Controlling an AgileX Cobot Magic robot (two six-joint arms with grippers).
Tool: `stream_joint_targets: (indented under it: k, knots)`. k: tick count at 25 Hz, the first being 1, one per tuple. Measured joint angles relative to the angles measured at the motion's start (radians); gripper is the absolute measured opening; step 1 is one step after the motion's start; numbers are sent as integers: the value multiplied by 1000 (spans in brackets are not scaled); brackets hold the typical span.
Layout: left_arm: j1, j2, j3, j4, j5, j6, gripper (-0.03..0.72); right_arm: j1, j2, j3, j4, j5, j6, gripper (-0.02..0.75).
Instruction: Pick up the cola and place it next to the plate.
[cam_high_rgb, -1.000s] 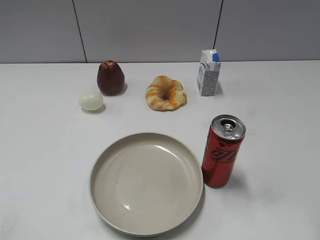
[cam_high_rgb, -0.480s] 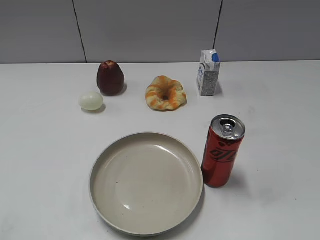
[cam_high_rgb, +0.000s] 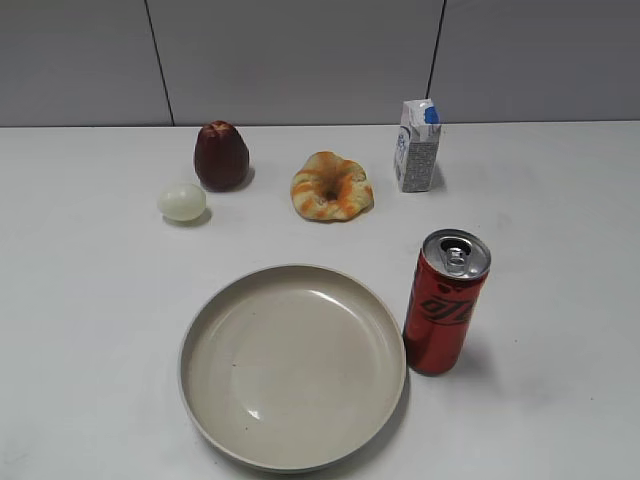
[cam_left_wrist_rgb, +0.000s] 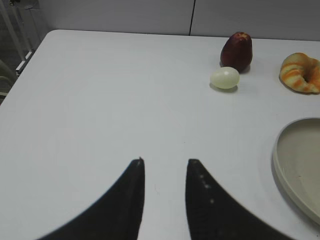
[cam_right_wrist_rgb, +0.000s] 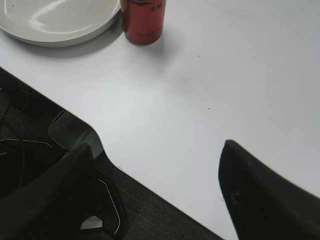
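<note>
Cola (cam_high_rgb: 446, 302) stands upright on the white table (cam_high_rgb: 560, 220) in the exterior view, just beside the right rim of the plate (cam_high_rgb: 293, 365). They look like they touch or nearly touch. Farther back sit a dark red fruit (cam_high_rgb: 221, 155), a pale egg (cam_high_rgb: 182, 201), a twisty bread (cam_high_rgb: 331, 186) and a small milk carton (cam_high_rgb: 418, 146). No arm shows here. The can looks to be where the task wants it, so the job seems done or close to done. The can is tall and thin, so a bump from an arm could tip it onto the plate or roll it away.

The left wrist view shows the left gripper (cam_left_wrist_rgb: 165, 162) low over bare table, its two dark fingers a little apart and holding nothing. The plate's rim (cam_left_wrist_rgb: 280, 160) is off to its right, and the fruit (cam_left_wrist_rgb: 237, 51), the egg (cam_left_wrist_rgb: 224, 78) and the bread (cam_left_wrist_rgb: 300, 73) are far ahead. The can is not seen here, so this arm would be reaching blind if it swung right.

The right wrist view shows the right gripper (cam_right_wrist_rgb: 155, 172) spread wide and empty, hanging near the table's front edge. The can's lower part (cam_right_wrist_rgb: 144, 21) and a bit of the plate (cam_right_wrist_rgb: 60, 22) are well ahead of it. Only this view shows the dark floor and wires below the edge. A push toward that edge could send the can over.
</note>
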Motion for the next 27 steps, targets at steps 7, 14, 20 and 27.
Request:
stream_joint_targets:
  k: [7, 14, 20, 27]
  knots:
    - [0, 0, 0, 1, 0, 0, 230, -23, -45, 0, 4, -3, -1, 585]
    - [0, 0, 0, 1, 0, 0, 230, -273, -206, 0, 5, -4, -1, 585]
    - [0, 0, 0, 1, 0, 0, 230, -490, -322, 4, 5, -5, -1, 585]
    - [0, 0, 0, 0, 0, 0, 230, -563, -356, 4, 8, -5, -1, 585]
